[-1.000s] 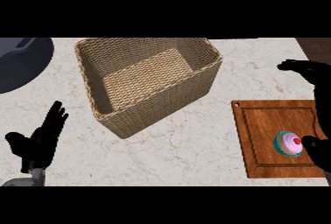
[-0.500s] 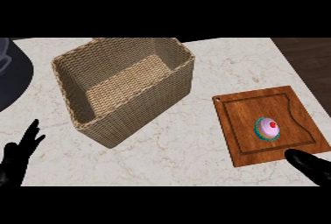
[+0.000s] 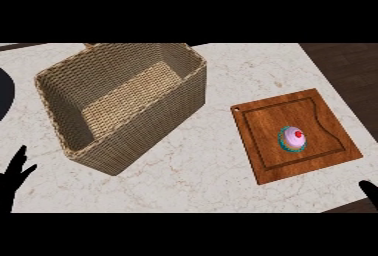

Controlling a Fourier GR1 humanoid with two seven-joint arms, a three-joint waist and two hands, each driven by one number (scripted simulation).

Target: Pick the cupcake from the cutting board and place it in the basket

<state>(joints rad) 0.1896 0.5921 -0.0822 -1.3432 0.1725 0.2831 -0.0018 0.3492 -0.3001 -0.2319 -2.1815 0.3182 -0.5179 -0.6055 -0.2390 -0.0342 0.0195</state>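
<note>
1. I see the cupcake (image 3: 292, 138) on the cutting board (image 3: 262, 162), up-left of my right hand (image 3: 370, 192); its fingers I cannot tell.
2. Left hand (image 3: 15, 176) fingers straight, spread; basket (image 3: 144, 137) up-right of them.

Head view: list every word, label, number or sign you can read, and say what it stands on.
None: no readable text shows anywhere in this view.
Wicker basket: plain weave, no label.
Wooden cutting board: bare wood with a groove and a small hole at one corner, no brand.
Cupcake: pink frosting, red top, teal wrapper, no writing.
Marble counter: veining only.
</note>
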